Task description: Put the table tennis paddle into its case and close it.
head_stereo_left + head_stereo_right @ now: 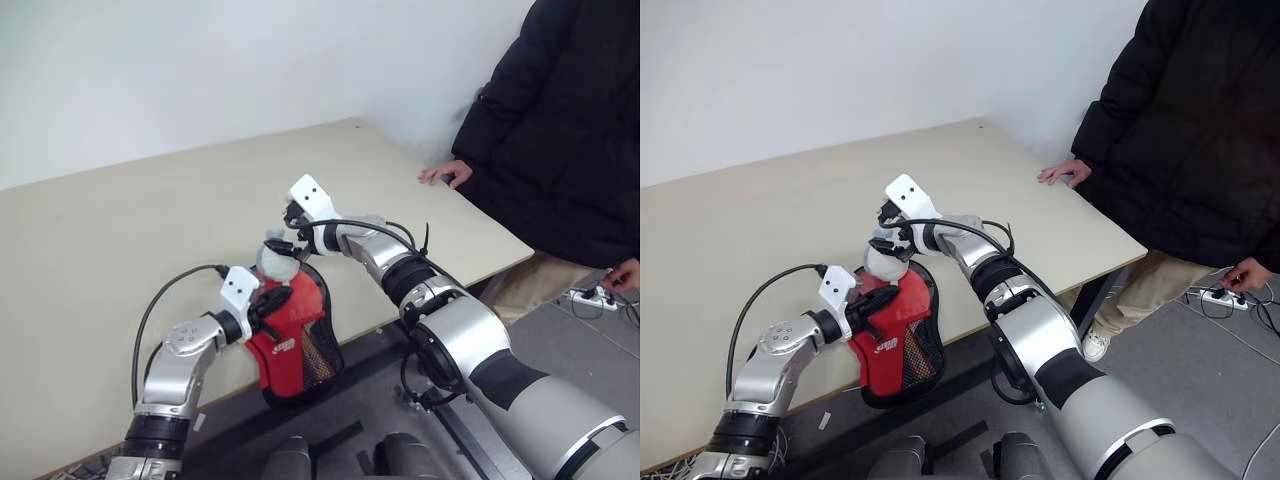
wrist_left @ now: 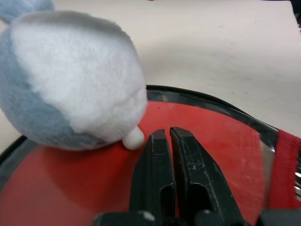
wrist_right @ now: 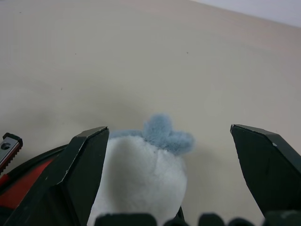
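Pale wall stands behind a plain beige desk (image 1: 150,230), whose near edge carries the case (image 1: 300,335), lying partly over that edge with its black rim and mesh side toward the robot. Inside it sits the table tennis paddle (image 1: 285,325), its red face showing and white lettering near the lower part; the handle cannot be made out. A small plush toy (image 1: 278,262), white with blue-grey patches and a blue-grey tuft on top, rests over the far end of the red face, sitting over the case's upper rim.

At the far right corner of the desk stands a person in a black padded jacket (image 1: 560,130), one hand (image 1: 447,173) resting on the desk's edge, the other hand (image 1: 622,275) lowered beside a white power strip (image 1: 592,294) on the floor.

The left gripper (image 2: 169,141) is clenched, its two black fingers pressed together with their tips at the case's clear cover over the paddle, just beside the toy; whether anything thin is pinched between them cannot be told. The right gripper (image 3: 169,155) is spread wide, its fingers standing on either side of the plush toy without pressing it: one finger lies close along the toy's flank, the other is well apart from it.
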